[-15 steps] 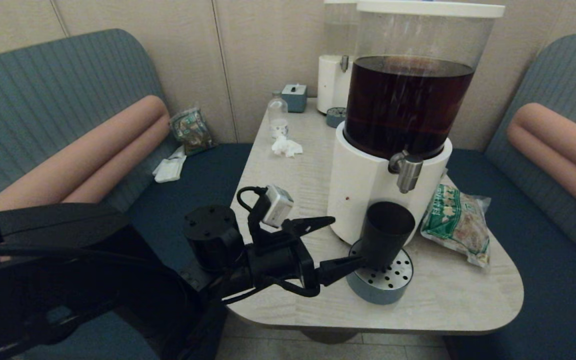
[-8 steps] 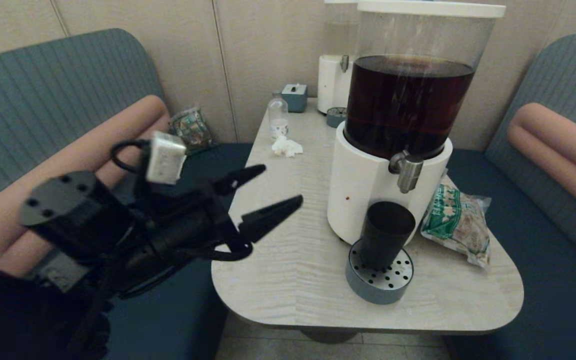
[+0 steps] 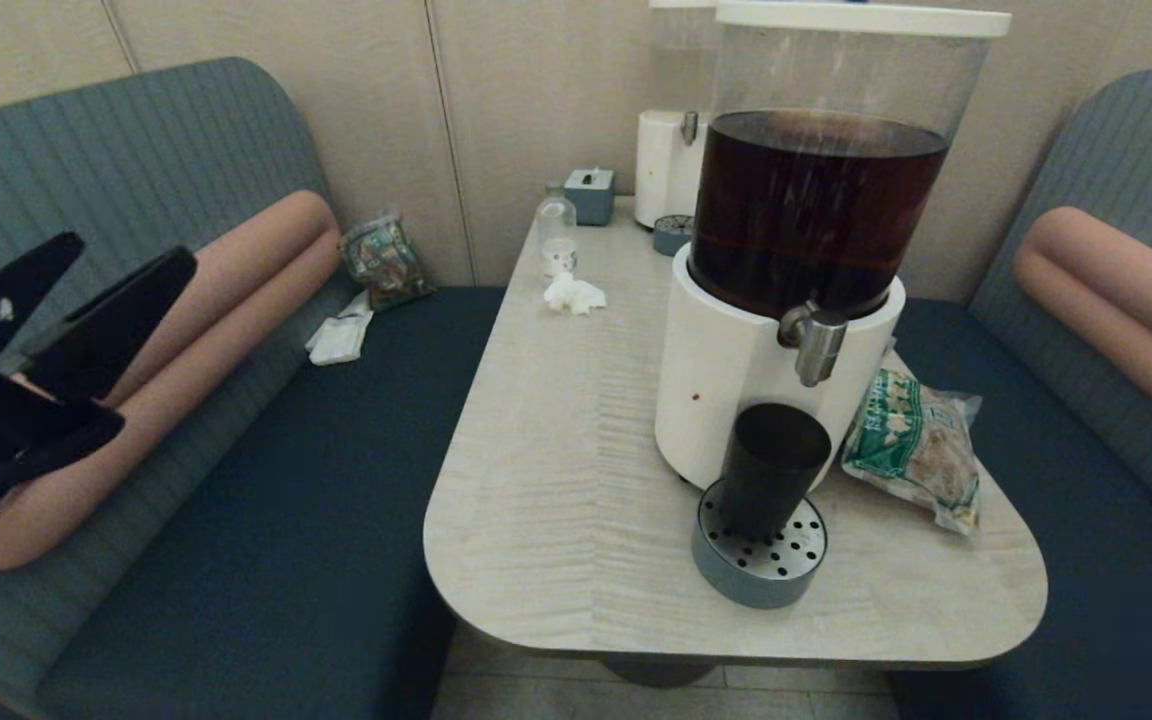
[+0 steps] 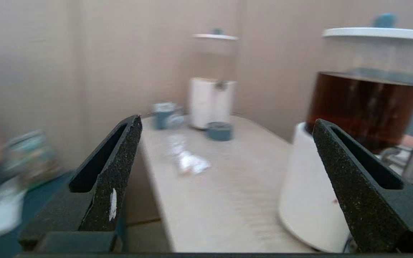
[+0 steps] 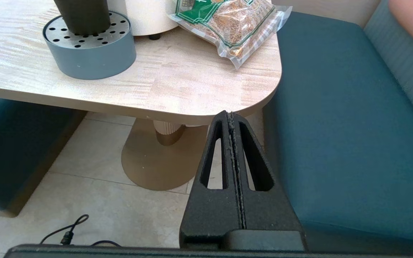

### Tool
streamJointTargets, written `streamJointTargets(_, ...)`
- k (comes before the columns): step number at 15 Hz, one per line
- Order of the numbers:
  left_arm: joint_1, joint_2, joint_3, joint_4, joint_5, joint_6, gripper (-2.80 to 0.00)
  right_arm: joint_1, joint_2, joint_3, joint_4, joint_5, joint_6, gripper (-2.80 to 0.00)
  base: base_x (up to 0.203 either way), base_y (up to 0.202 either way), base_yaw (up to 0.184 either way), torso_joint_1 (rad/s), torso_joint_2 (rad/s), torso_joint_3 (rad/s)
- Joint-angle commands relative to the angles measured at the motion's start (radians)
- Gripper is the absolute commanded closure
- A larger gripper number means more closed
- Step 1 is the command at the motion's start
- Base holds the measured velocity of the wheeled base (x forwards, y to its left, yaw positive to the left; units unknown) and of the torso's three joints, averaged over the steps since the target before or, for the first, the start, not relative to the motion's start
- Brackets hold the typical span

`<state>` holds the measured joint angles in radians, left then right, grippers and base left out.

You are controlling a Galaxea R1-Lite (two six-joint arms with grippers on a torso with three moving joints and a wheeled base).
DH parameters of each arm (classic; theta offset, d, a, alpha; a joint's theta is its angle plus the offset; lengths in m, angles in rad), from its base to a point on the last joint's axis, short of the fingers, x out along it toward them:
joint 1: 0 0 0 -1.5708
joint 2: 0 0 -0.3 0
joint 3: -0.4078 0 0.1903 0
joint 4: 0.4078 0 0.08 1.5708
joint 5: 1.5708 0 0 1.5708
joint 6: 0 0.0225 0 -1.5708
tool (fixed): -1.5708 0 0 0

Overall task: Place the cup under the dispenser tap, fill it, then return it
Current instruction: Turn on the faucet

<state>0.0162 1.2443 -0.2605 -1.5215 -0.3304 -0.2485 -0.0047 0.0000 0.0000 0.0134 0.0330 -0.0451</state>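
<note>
The table (image 3: pixel 576 420) has a rounded near edge, and a wide bare stretch of its top lies left of the dispenser (image 3: pixel 736 400); blue bench seats flank it on both sides. The cup (image 3: pixel 771 468) stands upright, long axis vertical and mouth up, on the round perforated drip tray (image 3: pixel 786 575) near the table's near-right corner, touching the tray and directly below the dispenser tap (image 3: pixel 816 342), whose spout points down. A green snack bag (image 3: pixel 911 445) lies just right of the cup, near the right edge. The left gripper (image 3: pixel 86 270) hangs far left over the bench, well apart from the table, fingers spread wide and empty, pointing toward the far right. The right gripper (image 5: pixel 231 116) sits low below the table's near-right corner, above the floor, fingers pressed together holding nothing.
</note>
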Motion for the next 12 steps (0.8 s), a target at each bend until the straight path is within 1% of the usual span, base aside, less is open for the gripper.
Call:
streamJointTargets(1,0.022,-0.150,0.100,-0.009,0.023,-0.002,-2.80,0.000,0.002,0.000,0.000,-0.001,0.001,0.00,0.000,0.000,0.000,0.000,0.00,0.000)
streamJointTargets(2,0.025,-0.185,0.116,-0.009,0.030,-0.002,0.00,0.000,0.002,0.000,0.000,-0.001,-0.002,0.00,0.000,0.000,0.000,0.000,0.00,0.000)
streamJointTargets(3,0.026,-0.227,0.123,0.002,0.038,-0.002,0.00,0.000,0.002,0.000,0.000,-0.001,-0.001,0.00,0.000,0.000,0.000,0.000,0.00,0.000)
streamJointTargets(5,0.026,-0.332,0.117,0.112,0.045,-0.006,0.00,0.000,0.002,0.000,0.000,-0.001,-0.002,0.00,0.000,0.000,0.000,0.000,0.00,0.000)
streamJointTargets(7,0.027,-0.484,0.073,0.325,0.050,-0.045,0.00,0.000,0.002,0.000,0.000,-0.001,0.001,0.00,0.000,0.000,0.000,0.000,0.00,0.000)
streamJointTargets(8,0.027,-0.561,0.043,0.458,0.050,-0.069,0.00,0.000,0.002,0.000,0.000,-0.001,0.001,0.00,0.000,0.000,0.000,0.000,0.00,0.000)
streamJointTargets(9,0.027,-0.642,0.007,0.636,0.051,-0.092,0.00,0.000,0.002,0.000,0.000,0.001,0.001,0.00,0.000,0.000,0.000,0.000,0.00,0.000)
streamJointTargets(10,0.026,-0.735,-0.038,0.856,0.050,-0.108,0.00,0.000,0.002,0.000,0.000,0.000,-0.002,0.00,0.000,0.000,0.000,0.000,0.00,0.000)
streamJointTargets(11,0.026,-0.818,-0.079,1.052,0.048,-0.117,0.00,0.000,0.002,0.000,0.000,0.000,-0.002,0.00,0.000,0.000,0.000,0.000,0.00,0.000)
streamJointTargets(12,0.025,-0.884,-0.112,1.201,0.046,-0.118,0.00,0.000,0.002,0.000,0.000,0.000,0.001,0.00,0.000,0.000,0.000,0.000,0.00,0.000)
